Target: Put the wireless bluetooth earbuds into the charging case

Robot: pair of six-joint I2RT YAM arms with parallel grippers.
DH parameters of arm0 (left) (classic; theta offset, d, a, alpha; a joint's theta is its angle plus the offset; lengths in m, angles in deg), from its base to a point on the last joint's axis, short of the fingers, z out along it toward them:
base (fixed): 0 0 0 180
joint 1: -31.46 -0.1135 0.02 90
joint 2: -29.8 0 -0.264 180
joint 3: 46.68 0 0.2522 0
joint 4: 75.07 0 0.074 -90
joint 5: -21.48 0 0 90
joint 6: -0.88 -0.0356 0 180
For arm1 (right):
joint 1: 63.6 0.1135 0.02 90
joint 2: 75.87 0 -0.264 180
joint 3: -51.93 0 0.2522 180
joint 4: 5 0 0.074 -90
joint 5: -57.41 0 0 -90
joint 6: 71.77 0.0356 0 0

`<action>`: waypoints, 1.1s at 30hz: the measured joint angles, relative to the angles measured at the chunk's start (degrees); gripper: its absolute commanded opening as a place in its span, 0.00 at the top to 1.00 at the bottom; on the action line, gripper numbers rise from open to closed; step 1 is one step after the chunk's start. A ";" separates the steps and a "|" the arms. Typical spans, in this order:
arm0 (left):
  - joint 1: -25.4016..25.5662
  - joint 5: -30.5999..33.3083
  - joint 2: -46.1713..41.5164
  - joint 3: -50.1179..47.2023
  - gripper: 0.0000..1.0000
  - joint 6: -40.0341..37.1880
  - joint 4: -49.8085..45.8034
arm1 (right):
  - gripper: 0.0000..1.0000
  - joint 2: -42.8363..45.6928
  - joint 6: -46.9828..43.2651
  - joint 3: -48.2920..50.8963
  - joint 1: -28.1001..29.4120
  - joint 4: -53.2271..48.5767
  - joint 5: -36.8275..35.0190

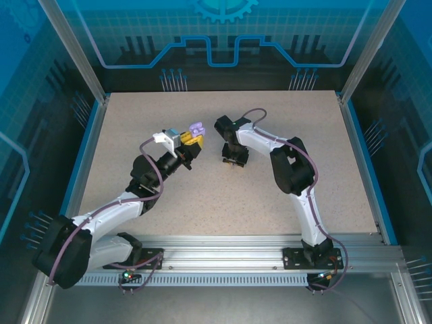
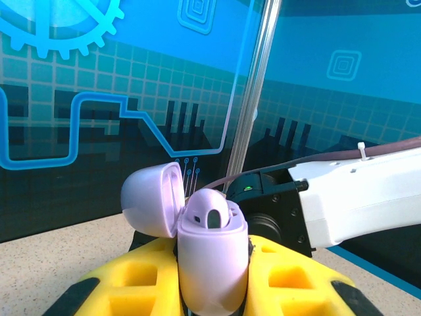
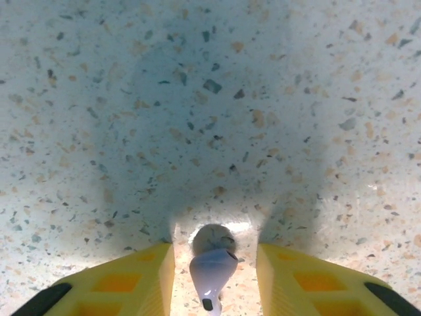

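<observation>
Fingers at left (image 2: 283, 276) clamp the open case (image 2: 212, 263); right fingers (image 3: 299, 276) straddle a purple earbud (image 3: 212, 266), gaps either side

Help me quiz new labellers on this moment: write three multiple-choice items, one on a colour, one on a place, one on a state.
1. What colour is the case in the left gripper?
A. pink
B. pale purple
C. orange

2. Where is the earbud?
A. on the table, between the right gripper's fingers
B. inside the case
C. against the back wall

3. How is the case's lid?
A. shut
B. swung open
C. lying on the table

Answers:
1 B: the left wrist view shows its lilac shell.
2 A: the right wrist view shows it lying between the yellow fingers, touched by neither.
3 B: it tilts back from the body.
</observation>
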 measured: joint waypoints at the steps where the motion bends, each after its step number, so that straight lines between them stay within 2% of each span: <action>1: 0.00 -0.02 0.00 0.00 1.00 0.02 0.02 | 0.64 0.00 -0.87 0.00 -0.04 0.07 0.02; 9: 0.00 0.00 0.00 0.00 1.00 0.00 0.00 | 0.71 -0.11 -10.71 -0.57 -0.24 -0.13 -0.02; 20: 0.00 0.00 0.00 0.00 1.00 0.02 0.00 | 0.73 -0.11 -19.58 -1.18 -0.26 -0.92 -0.55; 27: 0.00 0.00 0.00 0.00 1.00 0.02 0.00 | 0.66 -0.11 -18.93 -1.20 -0.28 -1.99 -0.44; 33: 0.00 0.00 0.00 0.00 1.00 0.04 0.00 | 0.65 -0.11 -12.74 -1.18 -0.76 -2.78 0.31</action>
